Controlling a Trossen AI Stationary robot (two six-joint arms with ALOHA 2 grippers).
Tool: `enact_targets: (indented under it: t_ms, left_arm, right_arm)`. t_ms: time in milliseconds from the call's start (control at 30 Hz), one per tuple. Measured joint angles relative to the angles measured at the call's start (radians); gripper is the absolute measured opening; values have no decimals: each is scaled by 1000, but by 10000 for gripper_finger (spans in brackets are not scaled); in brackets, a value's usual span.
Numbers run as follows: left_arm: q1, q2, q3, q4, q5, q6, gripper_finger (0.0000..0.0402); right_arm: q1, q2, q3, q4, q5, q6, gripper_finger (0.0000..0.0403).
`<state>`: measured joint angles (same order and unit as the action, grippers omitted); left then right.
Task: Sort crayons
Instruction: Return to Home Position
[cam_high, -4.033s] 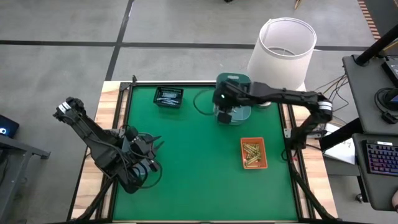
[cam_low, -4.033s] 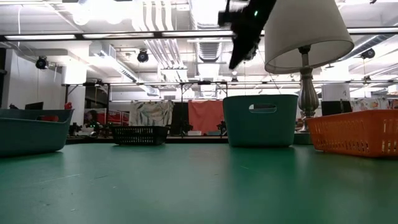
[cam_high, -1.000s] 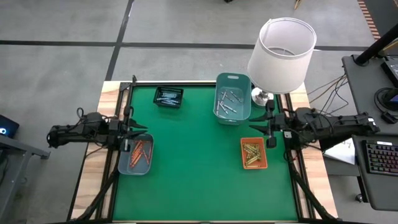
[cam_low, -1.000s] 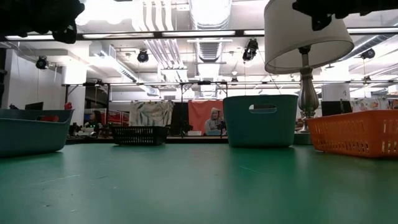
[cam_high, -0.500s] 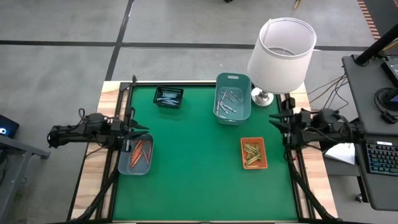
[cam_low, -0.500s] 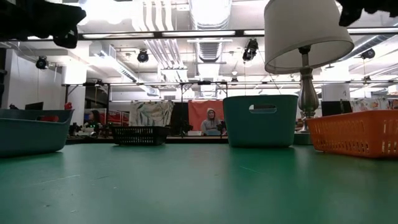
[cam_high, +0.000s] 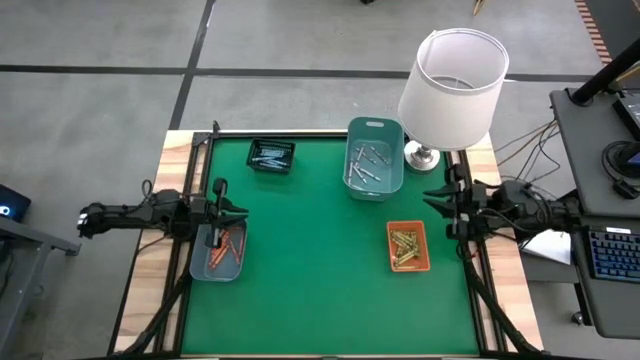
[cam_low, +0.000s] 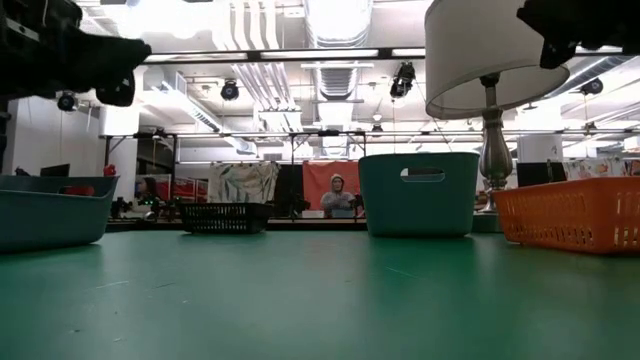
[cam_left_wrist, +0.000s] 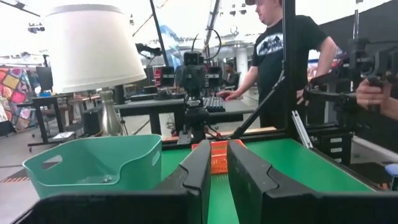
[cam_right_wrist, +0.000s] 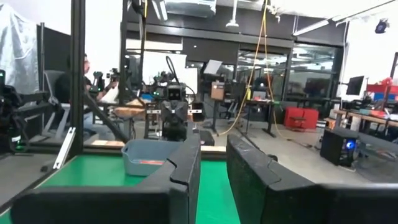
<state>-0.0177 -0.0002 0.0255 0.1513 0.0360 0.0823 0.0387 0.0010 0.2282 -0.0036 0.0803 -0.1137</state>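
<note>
The crayons lie sorted in four containers. Orange and red ones (cam_high: 222, 246) are in a grey-blue tray (cam_high: 200, 268) at the table's left. Grey-white ones (cam_high: 268, 155) are in a black basket, more (cam_high: 368, 166) in a teal bin (cam_high: 376, 128), and yellowish ones (cam_high: 405, 248) in an orange tray (cam_high: 425, 262). My left gripper (cam_high: 232, 212) (cam_left_wrist: 219, 146) hangs level over the grey-blue tray's far end, its fingers a narrow slit apart with nothing between them. My right gripper (cam_high: 436, 204) (cam_right_wrist: 213, 140) hangs level at the right edge, nearly closed and empty.
A lamp with a white shade (cam_high: 455, 75) stands at the far right corner, next to the teal bin. A person in a dark shirt (cam_left_wrist: 283, 56) stands beyond the table's right side, and another (cam_right_wrist: 87, 74) sits beyond its left side.
Both arms have folded back, the left sinking lower and the right rising. My right gripper has drawn back from over the teal bin toward the table's right edge. My left gripper has come down over the grey-blue tray's far end. The crayons and containers have stayed where they were.
</note>
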Motion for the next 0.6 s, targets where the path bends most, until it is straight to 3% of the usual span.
enact_targets:
  t_ms: [267,433,600]
  left_arm:
    - [0,11,-15,-7,8,-39,35]
    - [0,17,-14,-132,4,-51,35]
    - [0,58,-10,-137,-2,-70,35]
  right_arm:
    - [0,12,-114,46,-3,-9,61]
    - [0,12,-214,40,-1,-51,61]
    - [-2,50,-216,31,-9,3,53]
